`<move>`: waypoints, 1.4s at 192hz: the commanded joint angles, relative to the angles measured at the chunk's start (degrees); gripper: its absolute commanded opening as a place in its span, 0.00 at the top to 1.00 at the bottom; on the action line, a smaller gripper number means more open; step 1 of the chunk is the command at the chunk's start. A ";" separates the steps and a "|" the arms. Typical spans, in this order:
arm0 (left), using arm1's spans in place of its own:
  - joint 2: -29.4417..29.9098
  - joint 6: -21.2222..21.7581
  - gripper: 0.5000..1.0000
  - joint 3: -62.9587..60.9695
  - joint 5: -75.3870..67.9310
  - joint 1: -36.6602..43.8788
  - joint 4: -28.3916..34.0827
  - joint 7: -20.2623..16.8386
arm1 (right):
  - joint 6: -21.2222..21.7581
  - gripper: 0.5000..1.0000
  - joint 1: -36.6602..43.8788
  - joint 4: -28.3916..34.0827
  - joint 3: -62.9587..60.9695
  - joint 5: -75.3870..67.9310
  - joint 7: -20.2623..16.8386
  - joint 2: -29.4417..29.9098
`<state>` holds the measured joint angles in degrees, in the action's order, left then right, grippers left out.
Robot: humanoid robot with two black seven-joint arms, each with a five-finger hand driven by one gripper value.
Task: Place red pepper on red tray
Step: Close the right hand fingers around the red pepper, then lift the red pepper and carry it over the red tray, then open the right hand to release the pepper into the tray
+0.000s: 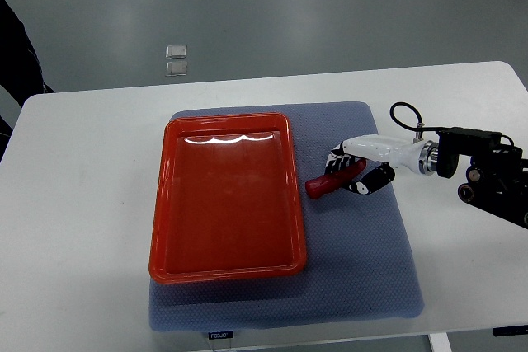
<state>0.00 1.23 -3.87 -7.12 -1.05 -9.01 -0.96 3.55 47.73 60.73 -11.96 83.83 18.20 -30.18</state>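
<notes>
We see a white table (91, 204) from above, and on it lies a blue-grey mat (371, 261). On the left part of this mat stands the red tray (165, 220), a rectangular one with a raised rim. The inside of the tray holds nothing, and only a bright reflection shows near its far edge.

The right arm (483, 166) comes in from the right edge of the picture, with a black cable loop above its wrist. Its hand, the right hand (363, 166), is white with black parts and it reaches over the mat, just beside the right rim of the tray. The fingers (351, 180) are curled around the red pepper (326, 183), so the hand is grasping it. The pepper is long and thin. One end of it sticks out from the hand toward the tray, and the other part is covered by the fingers. The pepper is on or very low over the mat; we cannot tell if it touches the mat. It is near the tray's right rim but apart from it, not inside the tray.

We do not see the left arm in the picture.

On the grey floor beyond the table there are two small pale squares (176, 60), one behind the other. At the left edge a dark shape (16, 55) shows.
</notes>
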 commanded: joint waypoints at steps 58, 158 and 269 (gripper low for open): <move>0.00 0.00 0.00 0.00 0.00 -0.01 0.04 -0.01 | 0.05 1.00 2.45 0.00 -0.26 -0.33 0.52 -1.55; 0.00 0.00 0.00 0.00 0.00 -0.01 0.04 -0.01 | 0.23 1.00 9.49 -2.90 0.00 -2.44 3.86 12.33; 0.00 0.00 0.00 0.00 0.00 -0.01 0.04 -0.01 | -0.39 0.19 10.54 -12.13 4.05 -3.58 3.42 24.73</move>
<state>0.00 1.23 -3.87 -7.12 -1.05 -9.01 -0.97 3.16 58.23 48.70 -7.85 81.24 21.55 -5.50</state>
